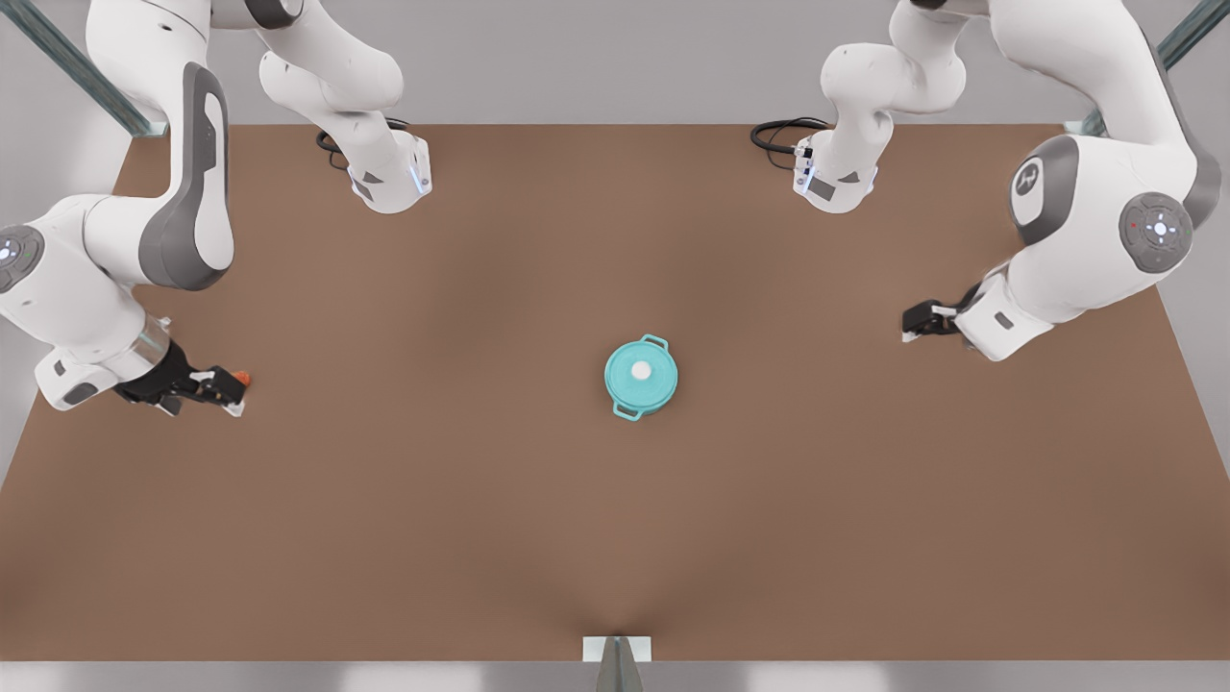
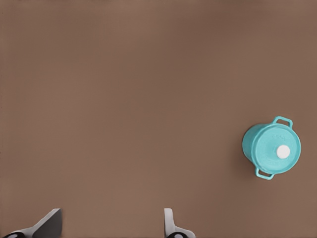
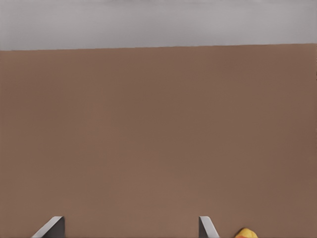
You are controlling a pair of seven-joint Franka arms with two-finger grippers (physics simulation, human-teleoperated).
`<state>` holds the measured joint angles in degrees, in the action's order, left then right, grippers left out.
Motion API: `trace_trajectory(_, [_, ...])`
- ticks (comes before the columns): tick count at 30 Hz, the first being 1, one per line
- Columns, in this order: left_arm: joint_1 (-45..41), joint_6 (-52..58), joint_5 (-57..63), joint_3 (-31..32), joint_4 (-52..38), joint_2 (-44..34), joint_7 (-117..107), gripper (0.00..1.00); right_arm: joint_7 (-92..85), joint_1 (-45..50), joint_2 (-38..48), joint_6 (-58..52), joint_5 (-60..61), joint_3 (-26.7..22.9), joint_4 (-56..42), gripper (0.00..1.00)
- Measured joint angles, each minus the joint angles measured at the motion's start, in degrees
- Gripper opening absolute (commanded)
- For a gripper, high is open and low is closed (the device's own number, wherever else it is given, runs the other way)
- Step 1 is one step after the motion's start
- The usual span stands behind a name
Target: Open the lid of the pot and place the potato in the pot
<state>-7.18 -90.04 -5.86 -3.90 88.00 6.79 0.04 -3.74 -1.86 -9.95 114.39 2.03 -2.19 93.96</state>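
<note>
Sitting mid-frame in the front view, the pot wears the pot lid. The right gripper, fingers spread, hovers lower left beside the potato. The left gripper, fingers apart, holds nothing at right.

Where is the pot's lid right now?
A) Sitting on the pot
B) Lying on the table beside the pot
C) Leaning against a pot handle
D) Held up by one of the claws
A: the lid, with its white knob, covers the pot, and both grippers are far from it.
</note>
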Motion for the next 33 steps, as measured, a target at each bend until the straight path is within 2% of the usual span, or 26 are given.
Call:
trace_trajectory(4, [-0.2,-2.73,-0.18,0.48,-0.29,1.16,0.33,1.0,-0.51,-0.03,-0.26,1.24,0.07,0.0,0.41,1.0])
trace_trajectory(5, [-3.3,-3.33,0.08,0.55,-1.54,3.41,0.01,1.0,-0.63,-0.07,-0.33,0.86,0.12,-0.04,0.6,1.0])
trace_trajectory(8, [-22.81,-5.99,0.67,0.8,-7.75,12.99,-3.75,1.0,-0.36,-0.6,-0.36,-0.36,0.27,-0.46,1.34,1.0])
trace_trajectory(11, [-31.65,-8.78,0.95,0.78,-17.12,23.75,-10.07,1.0,0.49,-1.4,1.68,-1.11,-0.17,-0.65,8.77,1.0])
trace_trajectory(15, [-36.13,-13.31,1.24,0.6,-18.7,31.78,-19.3,1.0,3.47,-1.84,5.6,2.03,-0.54,-1.27,21.77,1.0])
trace_trajectory(17, [-37.41,-16.38,2.75,0.57,-18.83,34.33,-23.61,1.0,5.24,-1.97,5.84,4.42,-0.66,-1.27,24.66,1.0])
trace_trajectory(21, [-37.82,-20.86,5.76,0.33,-17.49,35.97,-30.65,1.0,8.76,-4.01,3.45,9.46,-0.8,-2.33,26.1,1.0])
trace_trajectory(25, [-37.73,-28.03,6.92,0.31,-5.35,31.5,-36.03,1.0,11.71,-10.44,0.31,13.88,-0.85,-2.52,26.29,1.0])
trace_trajectory(33, [-40.84,-35.31,7.83,0.39,-0.81,31.28,-44.22,1.0,16.23,-11.58,-5.07,22.86,-0.83,-2.86,27.61,1.0])
